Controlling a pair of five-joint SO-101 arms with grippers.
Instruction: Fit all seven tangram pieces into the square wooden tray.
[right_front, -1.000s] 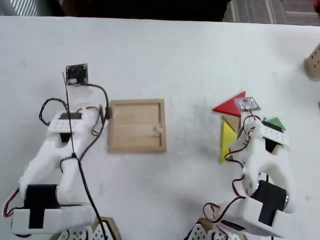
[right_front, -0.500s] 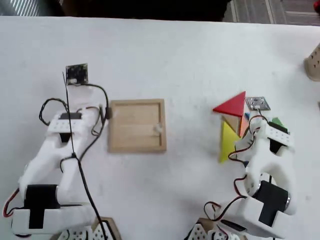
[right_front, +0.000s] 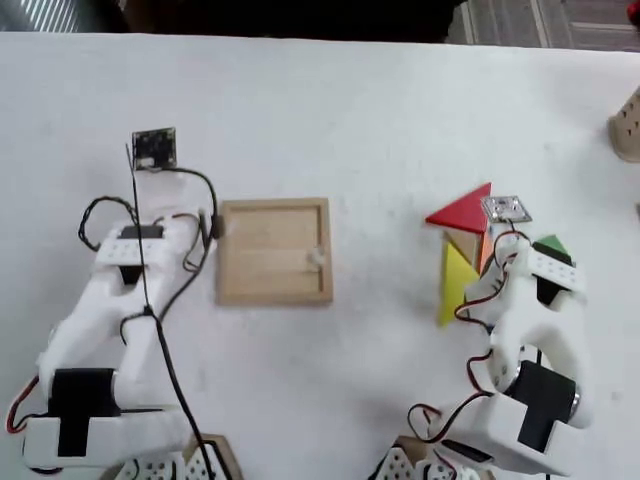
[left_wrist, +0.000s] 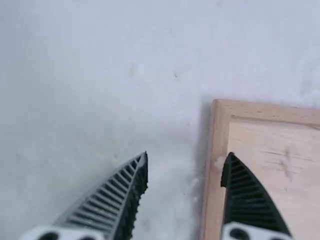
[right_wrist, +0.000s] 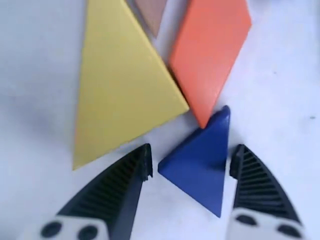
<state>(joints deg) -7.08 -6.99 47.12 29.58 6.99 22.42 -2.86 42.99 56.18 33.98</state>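
I see right pincer (right_wrist: 191, 152) spread, blue triangle (right_wrist: 202, 175) between its jaws, by yellow triangle (right_wrist: 117, 90); left pincer (left_wrist: 184, 162) spread astride wooden tray (left_wrist: 218, 140) rim.

Table (right_front: 350, 120): white was noted.
Tray (right_front: 272, 296): pale wood.
Large triangle (right_wrist: 120, 85): yellow.
Small triangle (right_wrist: 202, 160): blue.
Parallelogram (right_wrist: 210, 50): orange.

The left arm (right_front: 100, 300) and right arm (right_front: 540, 335) are showing white shells with black motor blocks. A black cable (right_front: 150, 320) is trailing down one, red wires (right_front: 466, 303) looping on the other. The left claw (left_wrist: 187, 157) and right claw (right_wrist: 192, 149) are showing black, ridged, pointed.
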